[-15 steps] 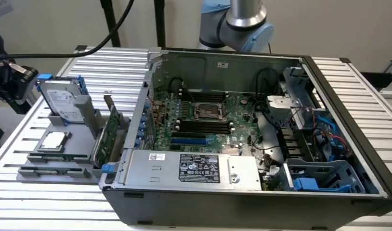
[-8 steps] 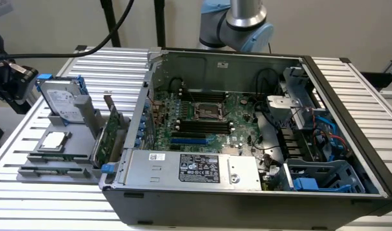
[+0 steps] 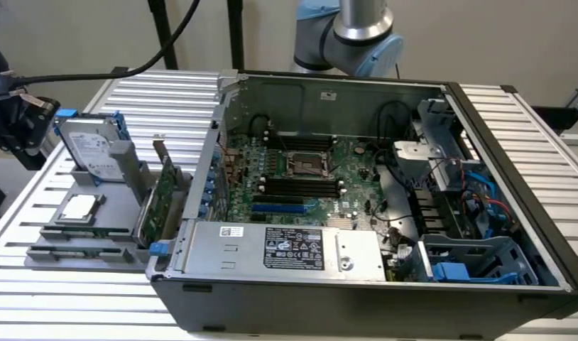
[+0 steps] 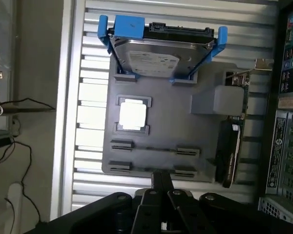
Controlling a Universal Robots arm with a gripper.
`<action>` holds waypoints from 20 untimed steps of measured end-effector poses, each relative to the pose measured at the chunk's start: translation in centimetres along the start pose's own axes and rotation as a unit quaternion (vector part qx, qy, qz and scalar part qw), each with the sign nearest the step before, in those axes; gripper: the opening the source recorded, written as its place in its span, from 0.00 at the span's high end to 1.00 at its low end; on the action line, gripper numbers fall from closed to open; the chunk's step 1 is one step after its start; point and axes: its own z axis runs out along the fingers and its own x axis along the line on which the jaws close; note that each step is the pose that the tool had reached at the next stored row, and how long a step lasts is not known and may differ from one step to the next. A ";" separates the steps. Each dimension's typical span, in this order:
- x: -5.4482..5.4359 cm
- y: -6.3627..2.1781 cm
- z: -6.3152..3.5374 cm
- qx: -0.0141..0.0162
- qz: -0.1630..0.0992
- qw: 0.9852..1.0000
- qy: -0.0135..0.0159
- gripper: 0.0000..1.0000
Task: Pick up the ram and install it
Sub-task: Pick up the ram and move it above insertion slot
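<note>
Two ram sticks stand on edge in the holders of a grey fixture tray (image 4: 161, 122). In the wrist view they show as thin lines, one ram (image 4: 154, 148) farther from my fingers and another (image 4: 151, 170) right at them. In the exterior view the ram (image 3: 85, 231) lies at the tray's near end, left of the computer case. My gripper (image 4: 162, 179) hangs above the tray's edge, shut, with nothing between its fingers. It appears as a dark shape (image 3: 24, 131) at the exterior view's left edge. The black motherboard slots (image 3: 297, 186) sit inside the case.
The tray also carries a hard drive (image 4: 158, 56) in blue brackets, a CPU (image 4: 133, 114) and an upright green expansion card (image 3: 156, 206). The open computer case (image 3: 365, 291) fills the exterior view's right, with a power supply (image 3: 280, 249) along its near wall. Cables trail at the left.
</note>
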 end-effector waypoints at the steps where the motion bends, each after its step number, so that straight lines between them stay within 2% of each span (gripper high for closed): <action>1: 0.0 0.00 0.06 0.000 -0.009 1.000 0.000 1.00; 6: 0.0 -0.01 0.36 -0.001 -0.055 0.999 0.001 1.00; 11: 0.0 -0.01 0.63 -0.002 -0.100 0.995 0.002 1.00; 16: 0.0 -0.02 0.90 -0.003 -0.145 0.989 0.003 1.00; 20: 0.0 -0.02 1.13 -0.004 -0.181 0.983 0.004 1.00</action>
